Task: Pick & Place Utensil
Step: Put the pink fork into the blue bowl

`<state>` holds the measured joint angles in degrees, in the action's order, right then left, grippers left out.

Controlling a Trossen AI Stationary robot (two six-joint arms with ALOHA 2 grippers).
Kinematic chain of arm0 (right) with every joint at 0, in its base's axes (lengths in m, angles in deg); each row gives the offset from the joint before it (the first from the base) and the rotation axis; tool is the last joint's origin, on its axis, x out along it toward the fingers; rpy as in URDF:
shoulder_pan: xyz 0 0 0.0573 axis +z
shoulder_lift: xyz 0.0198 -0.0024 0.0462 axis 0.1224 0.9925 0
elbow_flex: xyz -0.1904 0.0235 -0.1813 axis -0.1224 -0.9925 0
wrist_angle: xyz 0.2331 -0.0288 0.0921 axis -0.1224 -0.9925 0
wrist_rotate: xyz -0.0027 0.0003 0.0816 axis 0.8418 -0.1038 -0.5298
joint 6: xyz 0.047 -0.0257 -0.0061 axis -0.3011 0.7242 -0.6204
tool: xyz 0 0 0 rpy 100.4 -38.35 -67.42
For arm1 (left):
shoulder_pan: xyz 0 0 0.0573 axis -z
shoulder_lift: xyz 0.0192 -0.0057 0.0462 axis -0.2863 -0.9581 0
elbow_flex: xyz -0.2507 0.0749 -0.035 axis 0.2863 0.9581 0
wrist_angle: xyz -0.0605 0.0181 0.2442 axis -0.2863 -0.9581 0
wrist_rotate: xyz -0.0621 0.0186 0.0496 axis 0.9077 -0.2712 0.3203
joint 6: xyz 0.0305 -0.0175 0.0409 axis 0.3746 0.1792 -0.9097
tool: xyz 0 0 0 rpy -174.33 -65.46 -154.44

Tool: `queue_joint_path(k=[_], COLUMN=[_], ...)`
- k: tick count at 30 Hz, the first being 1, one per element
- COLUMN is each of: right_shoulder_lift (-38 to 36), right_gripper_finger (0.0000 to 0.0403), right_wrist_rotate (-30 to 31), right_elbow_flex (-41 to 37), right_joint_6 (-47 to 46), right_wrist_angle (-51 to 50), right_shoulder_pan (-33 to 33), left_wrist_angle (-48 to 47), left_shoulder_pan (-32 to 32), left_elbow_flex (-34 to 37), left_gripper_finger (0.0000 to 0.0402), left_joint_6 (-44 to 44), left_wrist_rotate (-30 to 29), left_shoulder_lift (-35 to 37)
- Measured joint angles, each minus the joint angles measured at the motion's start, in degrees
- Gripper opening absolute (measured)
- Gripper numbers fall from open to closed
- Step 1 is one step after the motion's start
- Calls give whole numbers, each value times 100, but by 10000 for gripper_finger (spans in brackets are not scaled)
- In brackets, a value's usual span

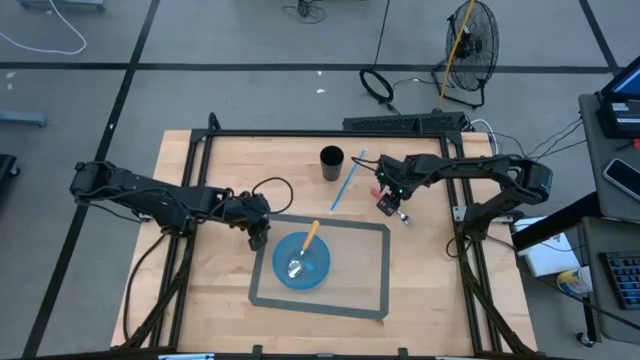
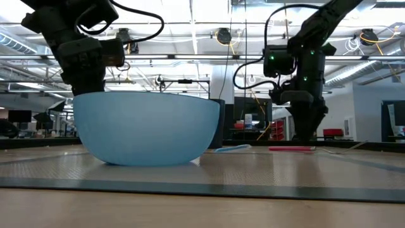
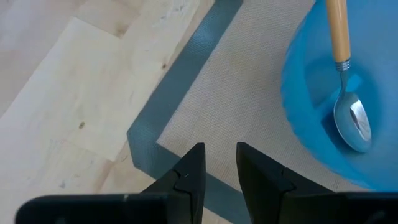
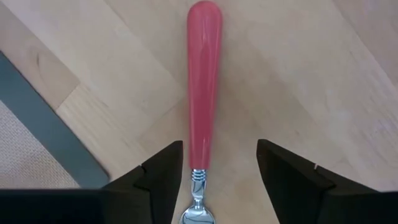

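Note:
A red-handled utensil (image 4: 204, 81) lies flat on the bare wood to the right of the mat (image 1: 375, 232), and shows in the low view as a red line (image 2: 290, 148). My right gripper (image 4: 221, 155) is open above it (image 1: 392, 197), one finger on each side of the spot where the red handle meets the metal neck, touching neither. A blue bowl (image 1: 302, 262) sits on the mat and holds a wooden-handled spoon (image 3: 348, 93) whose handle leans on the rim. My left gripper (image 3: 219, 158) hovers over the mat's far left corner beside the bowl, slightly open and holding nothing.
A blue-handled utensil (image 1: 343, 183) lies on the wood between the black cup (image 1: 331, 162) and the red one. The cup stands near the table's far edge. A dark frame rail runs along the table's far edge (image 1: 300, 132). Bare wood lies to the mat's left and near side.

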<state>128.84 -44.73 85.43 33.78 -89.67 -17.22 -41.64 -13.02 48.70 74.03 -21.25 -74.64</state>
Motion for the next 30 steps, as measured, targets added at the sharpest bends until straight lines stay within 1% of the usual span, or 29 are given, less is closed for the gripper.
queue_joint_path(k=[9, 12, 25, 30], right_shoulder_lift=[0, 0, -22, -23], right_gripper_finger=[202, 197, 135, 104], right_wrist_rotate=[-149, -138, -97, 84], right_elbow_flex=[-274, -364, -645, -735], right_joint_6=[-13, -66, -288, -487], right_wrist_angle=[298, 347, 464, 510], right_shoulder_pan=[0, -2, -2, -2], left_wrist_angle=[1, 2, 2, 15], left_shoulder_pan=[0, 0, 0, 0], left_elbow_flex=[0, 0, -1, 0], left_gripper_finger=[93, 93, 93, 93], left_joint_6=[29, 44, 108, 150], left_wrist_rotate=[-8, -8, -93, -93], left_shoulder_lift=[0, 0, 0, 0])
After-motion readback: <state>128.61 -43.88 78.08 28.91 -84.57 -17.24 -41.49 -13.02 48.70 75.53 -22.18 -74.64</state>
